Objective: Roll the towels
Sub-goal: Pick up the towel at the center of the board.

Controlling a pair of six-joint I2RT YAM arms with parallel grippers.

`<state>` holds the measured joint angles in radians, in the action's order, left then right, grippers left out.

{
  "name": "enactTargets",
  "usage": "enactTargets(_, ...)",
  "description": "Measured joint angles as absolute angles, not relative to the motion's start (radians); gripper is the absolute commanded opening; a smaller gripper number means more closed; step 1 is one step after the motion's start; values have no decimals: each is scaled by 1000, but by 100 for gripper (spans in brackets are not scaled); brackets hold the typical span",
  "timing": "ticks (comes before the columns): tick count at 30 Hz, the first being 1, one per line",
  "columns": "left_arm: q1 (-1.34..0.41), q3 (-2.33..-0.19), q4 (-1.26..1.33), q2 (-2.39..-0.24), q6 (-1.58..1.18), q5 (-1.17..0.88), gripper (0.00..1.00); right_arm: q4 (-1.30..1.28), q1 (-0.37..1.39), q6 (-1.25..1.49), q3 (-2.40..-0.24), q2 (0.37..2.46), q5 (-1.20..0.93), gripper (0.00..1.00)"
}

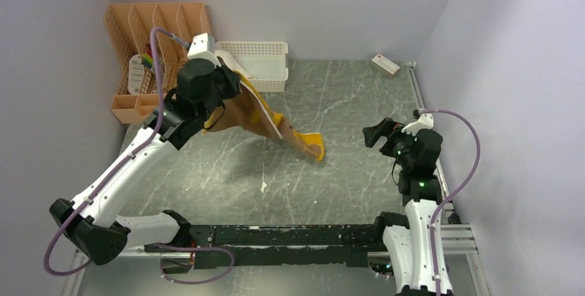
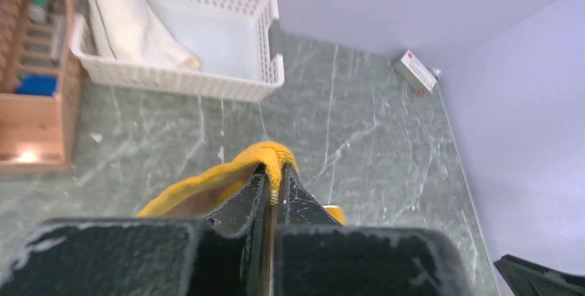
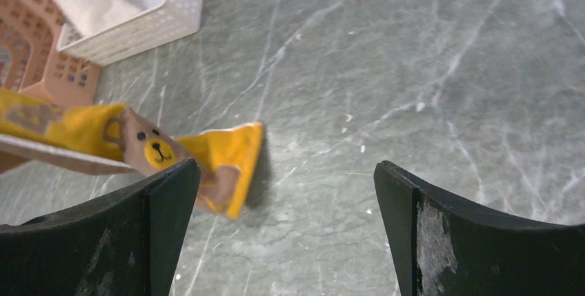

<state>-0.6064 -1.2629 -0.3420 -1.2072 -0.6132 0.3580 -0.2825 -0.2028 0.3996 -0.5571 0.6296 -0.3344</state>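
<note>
Grey-green marbled table, pale veins, plain lilac walls. The left jaws pinch the mustard-yellow towel above the far left, its low end touching the table. The white towel lies in the white basket. The right jaws stand wide. The print on the small box at the far right is unreadable.

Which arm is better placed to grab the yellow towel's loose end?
Right. The right hand is open, facing the yellow towel's trailing end; the left hand is shut on the other end.
</note>
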Motion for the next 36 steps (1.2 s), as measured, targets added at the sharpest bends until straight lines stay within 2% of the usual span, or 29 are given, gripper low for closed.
enactTargets(6,-606,-1464,-479,-1236,-475,444,7,-287,22,360,-574,589,-248,100)
enactTargets(10,-606,-1624,-574,-1319,-390,479,7,-284,206,346,-593,636,-160,100)
enactTargets(12,-606,-1698,-602,-1357,-355,478,7,-275,337,336,-617,698,-84,100)
enactTargets(17,-606,-1948,-680,-1471,-281,441,7,-226,833,273,-793,1017,249,100)
enactTargets(20,-611,-2157,-732,-1558,-257,411,7,-159,960,245,-841,1136,332,100)
enactTargets(23,-625,-2329,-759,-1619,-239,385,7,-106,986,235,-843,1180,369,100)
enactTargets(25,-645,-2364,-762,-1617,-228,372,7,-72,988,231,-843,1195,377,100)
enactTargets(32,-710,-2331,-768,-1530,-212,349,7,69,999,207,-847,1246,278,100)
enactTargets(36,-723,-2325,-768,-1504,-212,347,7,123,1016,187,-920,1361,220,100)
